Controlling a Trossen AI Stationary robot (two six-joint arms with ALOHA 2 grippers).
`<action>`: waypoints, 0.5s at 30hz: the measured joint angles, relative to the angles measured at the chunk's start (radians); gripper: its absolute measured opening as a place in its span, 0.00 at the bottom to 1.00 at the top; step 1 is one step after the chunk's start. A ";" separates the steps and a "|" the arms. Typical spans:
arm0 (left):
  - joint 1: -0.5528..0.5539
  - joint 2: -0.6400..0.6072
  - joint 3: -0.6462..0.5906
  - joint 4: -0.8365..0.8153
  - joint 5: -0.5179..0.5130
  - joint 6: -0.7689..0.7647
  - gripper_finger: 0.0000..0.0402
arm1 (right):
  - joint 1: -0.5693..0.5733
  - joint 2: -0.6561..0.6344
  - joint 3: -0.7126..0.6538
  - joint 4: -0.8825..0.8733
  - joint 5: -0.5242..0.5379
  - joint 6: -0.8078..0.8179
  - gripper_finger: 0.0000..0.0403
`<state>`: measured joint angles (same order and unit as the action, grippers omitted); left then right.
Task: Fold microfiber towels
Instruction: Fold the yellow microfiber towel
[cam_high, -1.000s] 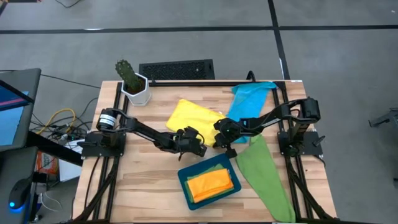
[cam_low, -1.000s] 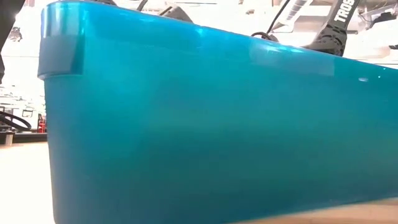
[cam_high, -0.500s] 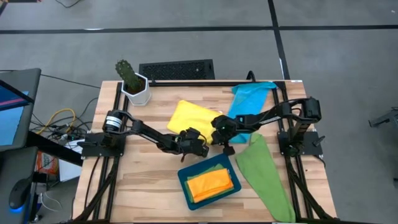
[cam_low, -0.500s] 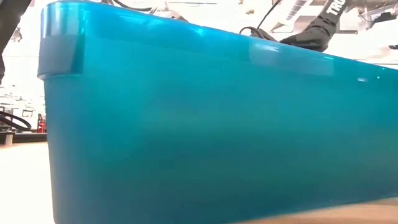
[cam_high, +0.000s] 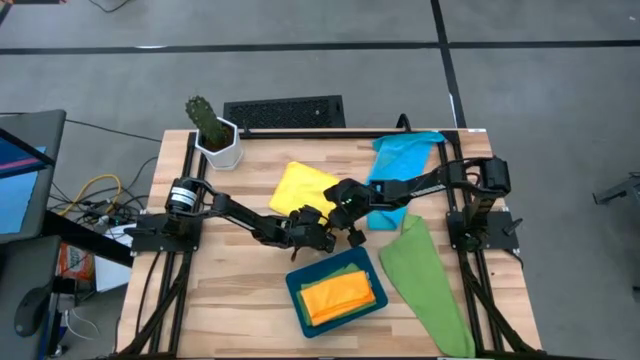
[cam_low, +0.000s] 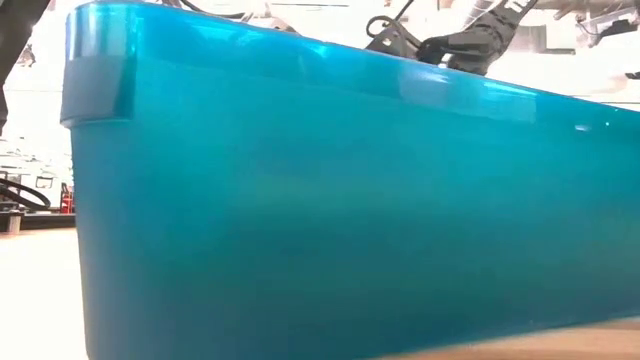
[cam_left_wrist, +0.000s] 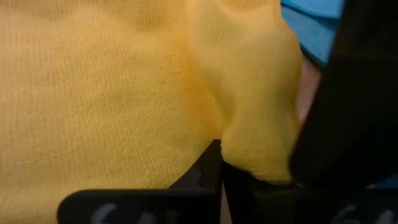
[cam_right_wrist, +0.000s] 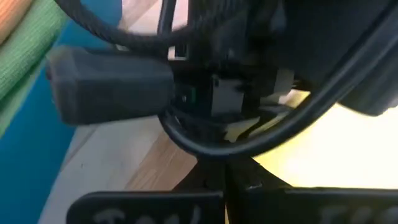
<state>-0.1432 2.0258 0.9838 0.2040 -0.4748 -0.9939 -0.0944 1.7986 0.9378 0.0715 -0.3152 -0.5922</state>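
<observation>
The yellow towel (cam_high: 303, 185) lies spread at the table's middle, with a raised fold (cam_left_wrist: 255, 106) at its near right corner. My left gripper (cam_high: 320, 236) is shut on that corner. My right gripper (cam_high: 352, 232) is shut and hovers close beside the left one, looking onto the left arm's wrist (cam_right_wrist: 205, 93). The blue towel (cam_high: 402, 158) lies at the far right and a green towel (cam_high: 425, 275) at the near right. The orange towel (cam_high: 340, 296) lies folded on another green towel (cam_high: 340, 268) in the teal tray (cam_high: 297, 300). My left gripper pinches the yellow towel's bunched corner fold (cam_left_wrist: 249, 167) between its two fingers (cam_left_wrist: 208, 165). It comes slanting down from the table's left. The rest of the towel lies flat on the table beyond the fingers. My right gripper stands against that fold; I cannot tell whether it touches it.
A potted cactus (cam_high: 213, 132) stands at the far left corner and a dark grille (cam_high: 284, 112) lies past the far edge. The tray's wall (cam_low: 300, 200) fills the low view. Bare wood lies at the table's near left.
My right gripper has risen and gone toward the table's left, closing in on my left gripper, and has rolled somewhat. Its arm now covers more of the yellow towel's right side.
</observation>
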 joint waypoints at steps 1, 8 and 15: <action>0.000 0.000 0.003 -0.001 0.003 0.004 0.00 | 0.000 0.012 0.005 0.001 -0.003 0.000 0.03; -0.002 -0.063 0.012 -0.075 0.089 0.024 0.00 | -0.003 0.056 0.026 0.021 -0.005 -0.002 0.03; -0.010 -0.249 0.016 -0.263 0.207 0.100 0.00 | -0.014 0.058 0.030 0.061 0.006 -0.001 0.03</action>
<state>-0.1529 1.7768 0.9996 -0.0590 -0.2675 -0.8934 -0.1087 1.8568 0.9675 0.1329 -0.3089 -0.5932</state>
